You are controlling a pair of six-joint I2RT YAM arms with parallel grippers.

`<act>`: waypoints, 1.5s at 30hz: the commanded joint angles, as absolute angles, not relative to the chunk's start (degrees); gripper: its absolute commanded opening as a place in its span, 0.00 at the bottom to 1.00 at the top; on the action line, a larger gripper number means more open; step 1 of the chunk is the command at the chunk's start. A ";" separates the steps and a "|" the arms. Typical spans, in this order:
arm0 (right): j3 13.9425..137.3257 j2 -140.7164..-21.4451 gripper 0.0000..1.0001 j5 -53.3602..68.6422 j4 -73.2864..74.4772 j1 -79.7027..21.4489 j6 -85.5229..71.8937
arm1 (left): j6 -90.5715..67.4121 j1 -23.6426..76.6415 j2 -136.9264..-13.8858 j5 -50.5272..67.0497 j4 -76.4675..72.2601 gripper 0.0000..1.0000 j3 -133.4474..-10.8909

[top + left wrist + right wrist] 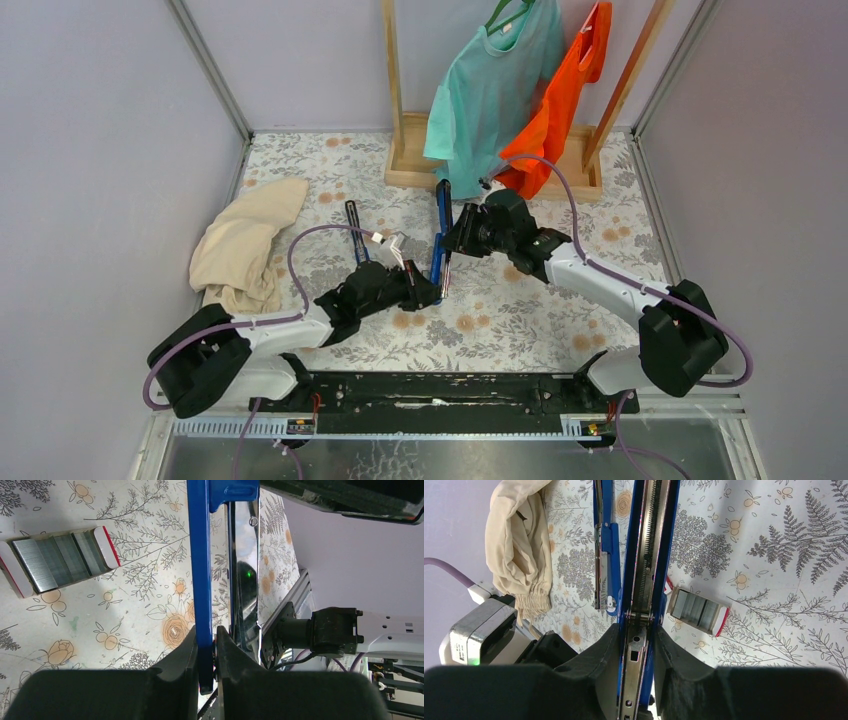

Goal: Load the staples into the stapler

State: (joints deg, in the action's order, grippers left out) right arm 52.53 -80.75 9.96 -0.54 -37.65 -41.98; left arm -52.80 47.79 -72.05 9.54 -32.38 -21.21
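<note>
The blue stapler is held opened out above the flowered table, its metal staple channel facing up. My left gripper is shut on the stapler's near end; the left wrist view shows a thin blue arm clamped between the fingers. My right gripper holds the far part of the stapler, with both fingers pressed against the channel's blue sides. The staples lie on the table just left of the stapler, a silvery block in a small holder with white-and-red ends.
A second, smaller blue stapler lies left of the staples, also in the right wrist view. A beige cloth is heaped at the left. A wooden rack at the back carries a teal shirt and an orange one.
</note>
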 commanded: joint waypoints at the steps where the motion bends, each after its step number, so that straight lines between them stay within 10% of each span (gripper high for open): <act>1: 54.12 -80.74 0.06 9.08 -0.01 -38.32 -39.64 | -51.08 47.46 -71.10 8.79 -39.76 0.12 -24.39; 19: 60.23 -81.12 0.00 -7.24 18.72 -38.08 -24.18 | -47.37 47.46 -66.15 4.69 -27.52 0.74 -23.54; 45: 62.67 -97.43 0.00 -14.08 18.76 -32.34 -10.65 | -43.13 37.27 -51.57 -24.75 1.84 1.00 -23.76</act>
State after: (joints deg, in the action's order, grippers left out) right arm 59.35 -96.23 -13.43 22.39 -33.54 -13.76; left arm -42.85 39.18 -52.23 -17.52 -1.32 -23.55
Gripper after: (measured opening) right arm 0.317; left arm 0.997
